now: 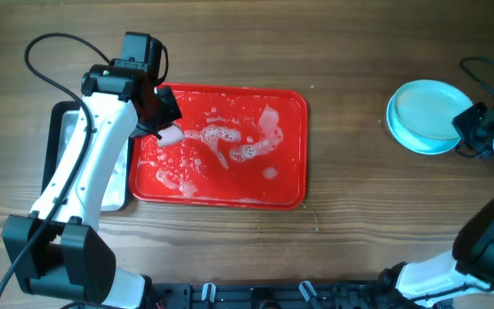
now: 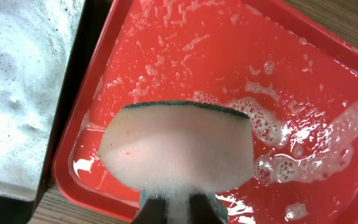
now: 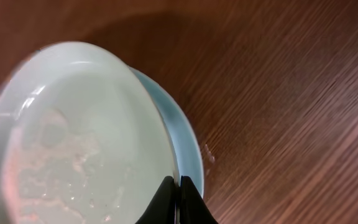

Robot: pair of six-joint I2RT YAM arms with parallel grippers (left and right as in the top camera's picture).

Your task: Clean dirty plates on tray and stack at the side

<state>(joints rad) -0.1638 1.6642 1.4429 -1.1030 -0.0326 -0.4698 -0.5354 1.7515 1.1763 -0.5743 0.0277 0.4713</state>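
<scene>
The red tray (image 1: pixel 290 112) lies at centre left, wet with foam, with no plates on it; it fills the left wrist view (image 2: pixel 303 68). My left gripper (image 1: pixel 168 130) is shut on a soapy sponge (image 2: pixel 178 144) with a green back, held over the tray's left end. One pale blue plate sits on the table at far right, with another held just above it. My right gripper (image 1: pixel 466 123) is shut on the rim of the top plate (image 3: pixel 73 137), which is still moving, held tilted over a lower plate (image 3: pixel 188 146).
A black-rimmed metal tray (image 1: pixel 58 137) holding foamy water (image 2: pixel 17 87) stands just left of the red tray. Bare wooden table (image 1: pixel 350 189) lies between the red tray and the plates. Cables run at the far left and far right.
</scene>
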